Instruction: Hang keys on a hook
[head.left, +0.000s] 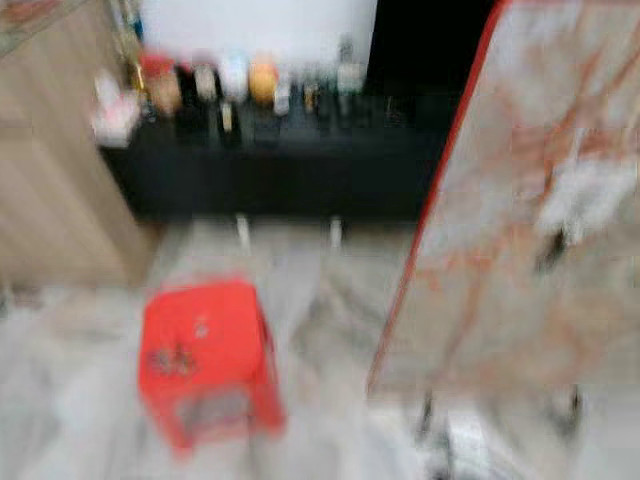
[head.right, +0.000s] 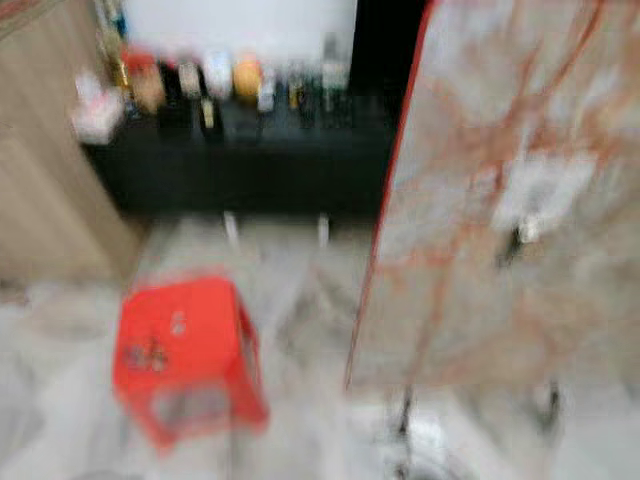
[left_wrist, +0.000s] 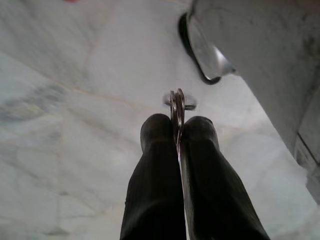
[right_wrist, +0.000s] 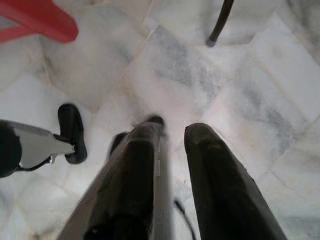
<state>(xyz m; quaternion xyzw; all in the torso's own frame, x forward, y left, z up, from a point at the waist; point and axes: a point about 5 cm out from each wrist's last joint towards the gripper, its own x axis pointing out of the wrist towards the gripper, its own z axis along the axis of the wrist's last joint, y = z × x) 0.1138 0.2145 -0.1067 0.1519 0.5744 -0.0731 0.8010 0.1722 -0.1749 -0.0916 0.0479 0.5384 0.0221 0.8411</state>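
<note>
The head views are badly blurred. A square red plastic stool (head.left: 208, 355) stands on the pale marble floor (head.left: 330, 310), with small dark shapes on its seat that are too smeared to tell apart. Behind it runs a long black cabinet (head.left: 270, 170) crowded along its top with bottles and jars (head.left: 235, 85), rounded blobs of orange, white and brown; no label can be read through the blur. A light wooden panel (head.left: 50, 170) rises at the left. On the right, a large slab with a marbled, reddish-veined surface and a thin red edge (head.left: 520, 200) leans across the picture.

In the left wrist view, the left gripper (left_wrist: 177, 132) has its ribbed black jaws pressed together on the keys (left_wrist: 176, 102), thin flat silvery metal with a ring poking out past the tips, above the grey-veined marble tiles. A smooth grey curved body with a dark rim (left_wrist: 205, 47) sits near.

In the right wrist view, the right gripper (right_wrist: 172, 135) shows its jaws slightly parted, with nothing between them, above the tiles. A red stool corner (right_wrist: 37, 20) and a thin dark leg (right_wrist: 220, 22) are visible beyond.
</note>
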